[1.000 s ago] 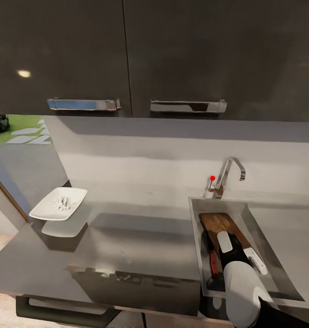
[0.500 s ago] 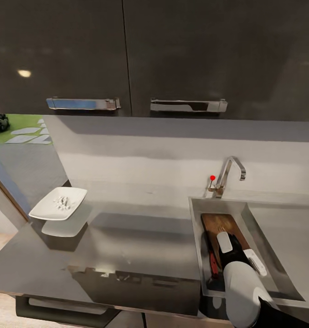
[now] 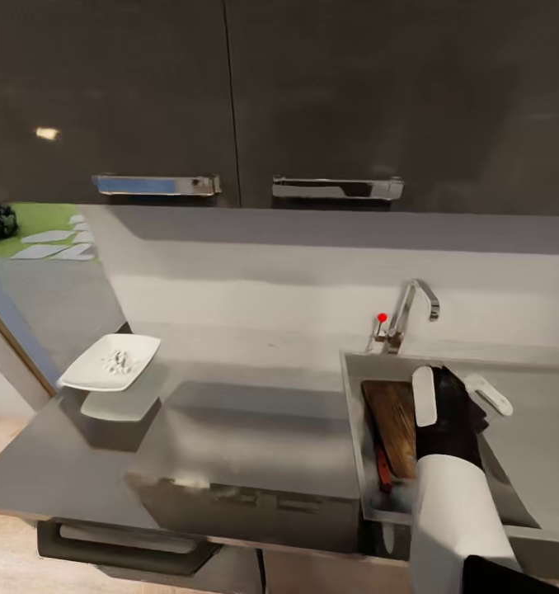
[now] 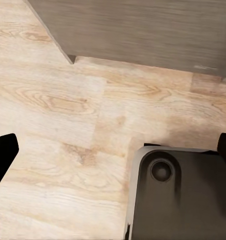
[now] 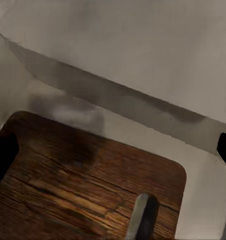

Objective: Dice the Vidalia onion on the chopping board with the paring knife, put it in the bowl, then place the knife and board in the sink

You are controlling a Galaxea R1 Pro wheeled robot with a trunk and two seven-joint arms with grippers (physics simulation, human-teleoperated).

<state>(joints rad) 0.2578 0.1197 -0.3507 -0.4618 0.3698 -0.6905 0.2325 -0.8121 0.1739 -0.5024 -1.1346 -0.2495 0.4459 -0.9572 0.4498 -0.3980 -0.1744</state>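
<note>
The brown chopping board [image 3: 392, 422] lies inside the sink [image 3: 374, 369], its slot handle [image 5: 141, 216] showing in the right wrist view. Beside the board's left edge sits the paring knife [image 3: 383, 471], its red handle down in the basin. My right gripper [image 3: 458, 395] hovers open above the board's far end, nothing between its white fingers [image 3: 425, 396]. The white bowl [image 3: 110, 363] stands at the countertop's [image 3: 246, 429] left end holding the diced onion [image 3: 117, 361]. My left gripper [image 4: 113, 150] hangs open over the floor. The whole Vidalia onion is out of view.
A chrome tap [image 3: 409, 312] with a red dot rises behind the sink. Dark wall cabinets [image 3: 230, 99] with metal handles hang over the counter. In the left wrist view, wooden floor [image 4: 58, 105] and my dark base [image 4: 178, 195] lie below.
My right gripper has risen off the chopping board and moved toward the back of the sink, empty. The board and knife stay in the basin. The head view shifted slightly.
</note>
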